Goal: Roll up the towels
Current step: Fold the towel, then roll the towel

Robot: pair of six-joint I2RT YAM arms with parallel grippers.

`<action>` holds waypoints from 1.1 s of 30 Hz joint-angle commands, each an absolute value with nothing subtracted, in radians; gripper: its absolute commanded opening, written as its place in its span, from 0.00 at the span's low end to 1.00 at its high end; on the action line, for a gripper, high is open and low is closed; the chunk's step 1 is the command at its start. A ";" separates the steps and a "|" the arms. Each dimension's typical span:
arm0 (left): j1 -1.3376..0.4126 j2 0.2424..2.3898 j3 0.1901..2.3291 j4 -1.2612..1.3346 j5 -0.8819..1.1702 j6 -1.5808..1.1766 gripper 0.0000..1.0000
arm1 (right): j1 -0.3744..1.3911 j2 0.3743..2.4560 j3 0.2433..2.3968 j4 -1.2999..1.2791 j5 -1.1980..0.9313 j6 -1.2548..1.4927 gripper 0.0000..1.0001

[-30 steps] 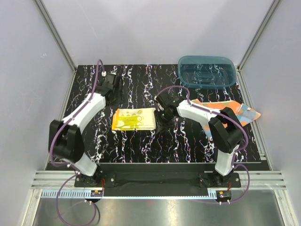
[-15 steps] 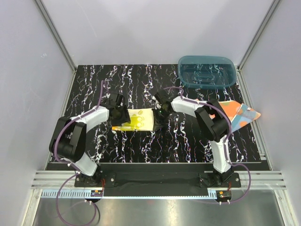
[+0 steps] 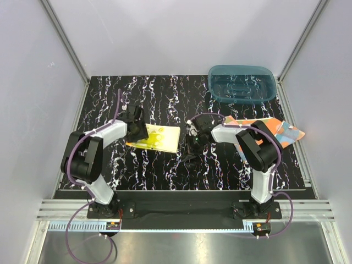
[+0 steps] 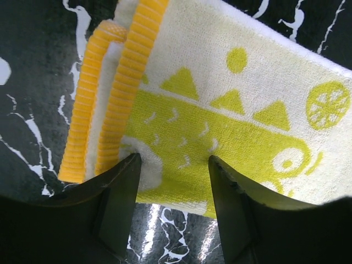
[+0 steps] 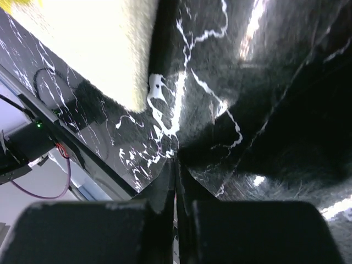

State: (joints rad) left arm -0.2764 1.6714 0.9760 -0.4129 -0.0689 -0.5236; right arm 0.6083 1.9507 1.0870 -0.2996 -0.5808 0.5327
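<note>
A black marbled table holds a teal tub at its far right, an orange patterned towel near the right edge, and a folded yellow towel left of centre. The left gripper is spread open over the yellow towel's left end. The right gripper is clenched on nothing, just right of that towel.

A robot lab cell: white panels, aluminium frame posts and a mounting rail edging a black marbled table.
</note>
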 commanded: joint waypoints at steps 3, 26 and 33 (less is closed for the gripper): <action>-0.299 1.608 1.061 -0.486 -0.218 -0.451 0.59 | 0.618 1.899 1.006 -0.411 -0.411 0.480 0.00; -0.851 1.056 0.836 -0.146 -0.693 -0.406 0.99 | 0.615 1.044 0.810 -0.408 0.305 0.653 1.00; -0.824 1.149 0.888 -0.208 -0.475 -0.379 0.99 | 0.614 0.796 0.646 -0.307 0.262 0.650 1.00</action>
State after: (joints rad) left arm -0.8124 1.0733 0.8265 -0.2382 -0.5301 -0.3836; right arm 0.6106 0.8455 0.6666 -0.3965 0.2489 0.6361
